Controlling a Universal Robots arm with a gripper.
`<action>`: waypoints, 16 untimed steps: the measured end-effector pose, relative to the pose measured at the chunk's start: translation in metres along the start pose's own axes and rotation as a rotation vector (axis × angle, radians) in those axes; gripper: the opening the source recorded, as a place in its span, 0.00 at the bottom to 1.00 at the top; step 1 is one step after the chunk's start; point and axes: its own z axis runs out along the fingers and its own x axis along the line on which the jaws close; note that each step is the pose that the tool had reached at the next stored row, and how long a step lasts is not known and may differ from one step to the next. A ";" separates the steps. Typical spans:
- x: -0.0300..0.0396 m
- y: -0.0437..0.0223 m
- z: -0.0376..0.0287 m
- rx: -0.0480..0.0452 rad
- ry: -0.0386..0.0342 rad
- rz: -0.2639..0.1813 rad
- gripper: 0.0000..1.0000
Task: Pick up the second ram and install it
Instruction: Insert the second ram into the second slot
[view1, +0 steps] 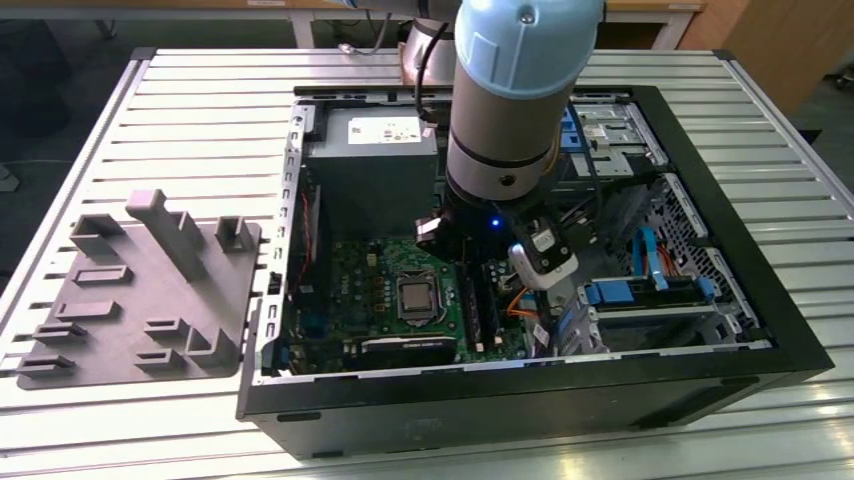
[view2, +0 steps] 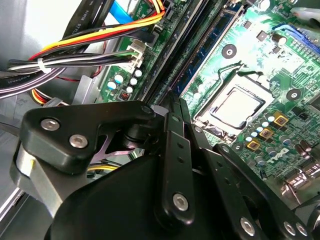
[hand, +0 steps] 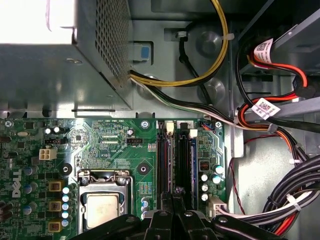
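1. Black metal fingers (view2: 175, 150) of the gripper (view2: 172, 97) pressed together tip to tip, with nothing seen between them. Tips lowered to the black memory slots (hand: 164, 160); contact with a slot or stick not clear.
2. Second ram (hand: 194, 165) seated edge-up in a slot beside the fingertips, a thin blue stick on the green motherboard (hand: 120, 145) in both wrist views.
3. From the exterior view alone: pale blue-grey arm (view1: 514, 100) reaching down into an open black computer case (view1: 534, 385) lying on a ribbed metal tabletop (view1: 187, 120), and a grey moulded holder (view1: 134, 300) on the exterior view's left, right beside the case.
4. From the first wrist view: perforated grey power supply (hand: 50, 75) and red, yellow and black cable bundles (hand: 270, 200) beyond the board. Silver processor (view2: 240, 107) large and tilted in the second wrist view.
5. White tags (hand: 265, 107) wrapped on cables, and white lettering on the board — print present, not read out.
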 end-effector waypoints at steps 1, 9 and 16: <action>0.0000 0.0000 0.0000 0.0000 0.0000 0.000 0.11; 0.0000 0.0000 0.0003 -0.0003 -0.0001 0.000 0.11; 0.0000 0.0000 0.0005 -0.0005 -0.0001 0.000 0.11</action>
